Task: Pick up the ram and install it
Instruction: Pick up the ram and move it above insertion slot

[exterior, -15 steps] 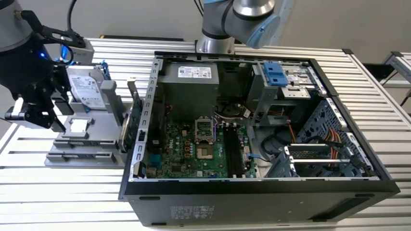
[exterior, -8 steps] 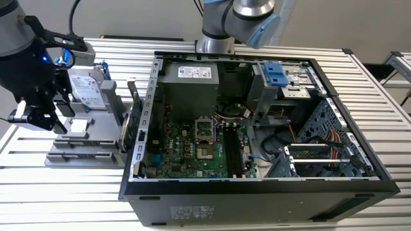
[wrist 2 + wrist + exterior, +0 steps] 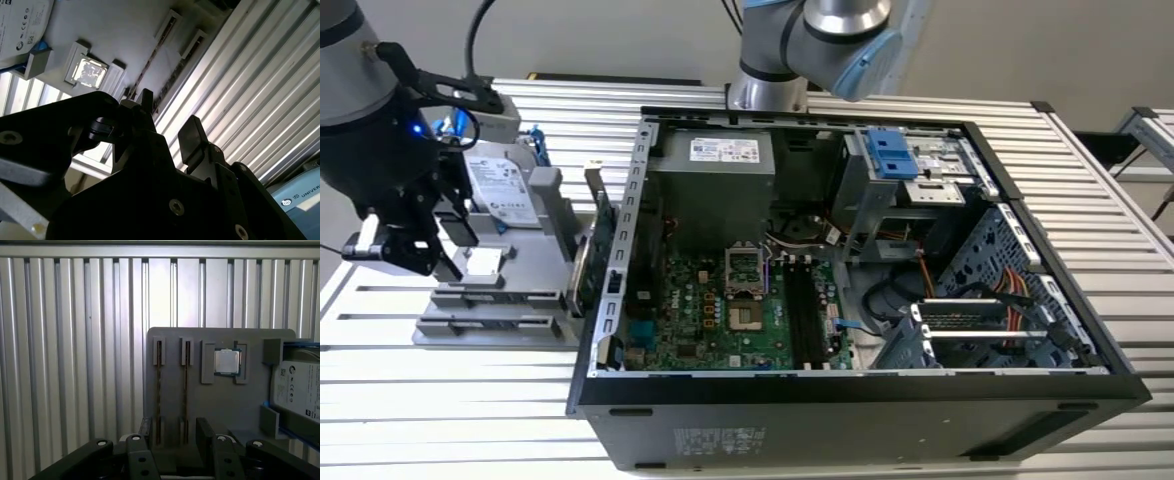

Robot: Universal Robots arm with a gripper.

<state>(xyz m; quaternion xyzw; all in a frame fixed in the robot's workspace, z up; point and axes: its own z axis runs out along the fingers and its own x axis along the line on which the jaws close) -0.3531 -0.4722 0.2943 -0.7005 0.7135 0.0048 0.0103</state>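
Over the gray holder (image 3: 220, 410), the gripper (image 3: 175, 424) hangs spread and empty above the ram (image 3: 185, 385), slotted on edge.

- In the first wrist view the black pincer (image 3: 175, 427) hides neither end of the two thin dark ram sticks (image 3: 159, 385) in the grey plastic holder (image 3: 220, 410).
- The picture's edge cuts off the silver hard drive (image 3: 300, 390).

The tabletop (image 3: 60, 340) is ribbed metal, smooth with a soft shine. The holder (image 3: 220, 405) on it looks like grey matt plastic. The processor (image 3: 227, 361) has a glossy metal lid. The gripper (image 3: 176, 432) is black and matt. The hard drive (image 3: 300, 387) carries a white paper-like label.
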